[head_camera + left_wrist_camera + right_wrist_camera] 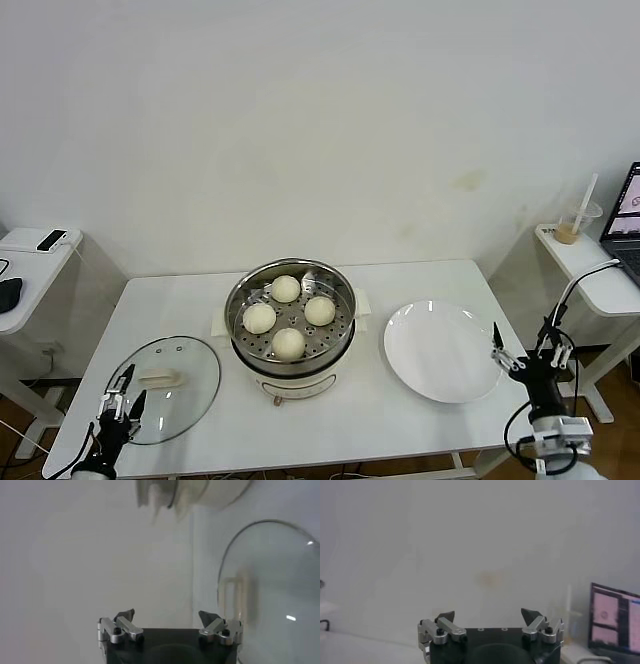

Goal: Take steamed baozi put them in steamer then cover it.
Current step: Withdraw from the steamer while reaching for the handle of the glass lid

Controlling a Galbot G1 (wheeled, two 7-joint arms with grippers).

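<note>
White baozi (288,315), four in all, sit in the steel steamer (343,330) mid-surface; the glass cover (190,380) lies to its left. Left gripper (119,403) and right gripper (528,351) hover low, fingers open, empty. The smooth lid could slip; a plate (440,352) lies right.

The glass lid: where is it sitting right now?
In the head view the glass lid lies flat on the table's front-left area, left of the steamer and apart from it, with the open left gripper at its near-left edge.
</note>
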